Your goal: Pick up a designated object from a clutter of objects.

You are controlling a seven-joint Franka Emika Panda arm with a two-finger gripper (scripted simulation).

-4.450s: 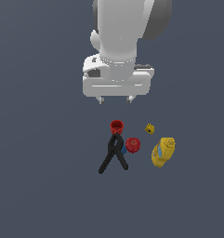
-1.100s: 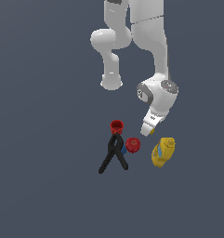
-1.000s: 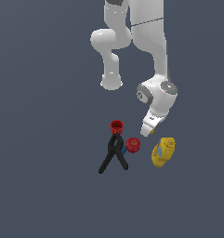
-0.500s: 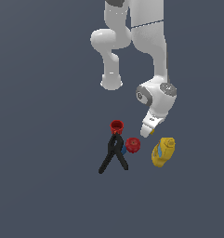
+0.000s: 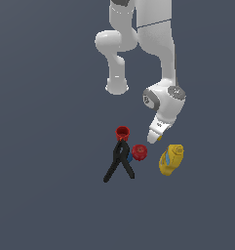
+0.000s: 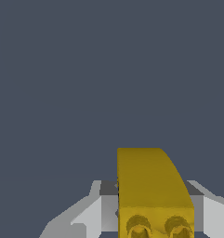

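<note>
Tiny yellow block (image 6: 153, 193) sits between the claw (image 5: 154, 138) fingers (image 6: 92, 211) in the wrist view, two dark round marks facing the camera. Claw looks closed on it (contact at the pads is hidden by the block itself, so grip depth is a guess). In the exterior view the block is only a yellow sliver at the claw tip, low over the tabletop (image 5: 50, 195), just beside the red round piece (image 5: 139, 152) and the yellow bottle (image 5: 170, 158). Black clamp (image 5: 120, 162) and red cup (image 5: 122, 132) stand further off. Risk: shallow pinch, so the block slips or twists out on the lift; a sideways move could clip the bottle.
</note>
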